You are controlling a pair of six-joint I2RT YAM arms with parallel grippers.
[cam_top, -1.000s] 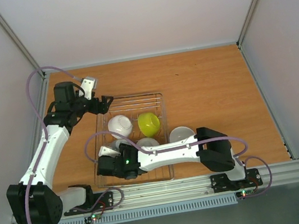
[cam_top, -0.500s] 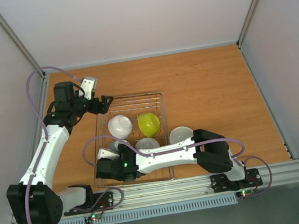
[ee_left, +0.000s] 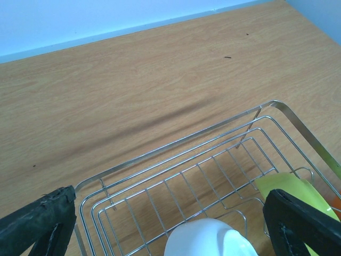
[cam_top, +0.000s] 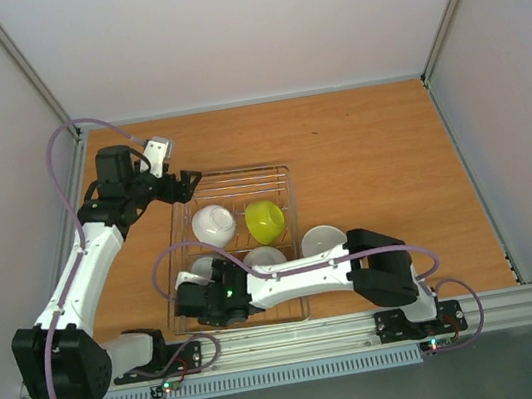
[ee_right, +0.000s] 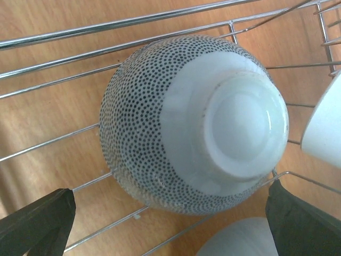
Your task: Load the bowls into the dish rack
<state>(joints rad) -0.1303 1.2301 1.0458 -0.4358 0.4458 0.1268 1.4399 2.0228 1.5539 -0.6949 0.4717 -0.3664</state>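
From overhead I see the dish rack [cam_top: 241, 171] at the near left of the table [cam_top: 372, 162]. A white bowl [cam_top: 211, 222] and the yellow-green bowl [cam_top: 265, 220] sit side by side in its far half. Another pale bowl [cam_top: 323, 239] sits on the table just outside the rack's right side; neither wrist camera shows that one. My right arm lies across the rack's near half and hides its own fingers in this view.

The right wrist camera fills that gap. The right gripper [ee_right: 170, 202] is spread wide, and a grey spotted bowl [ee_right: 186, 128] lies on the wire floor ahead of it, foot ring turned toward the lens, nothing clamped.

The left gripper [ee_left: 169, 194] hovers over the rack's far left corner, likewise spread and holding nothing. Its camera catches the white bowl just below.
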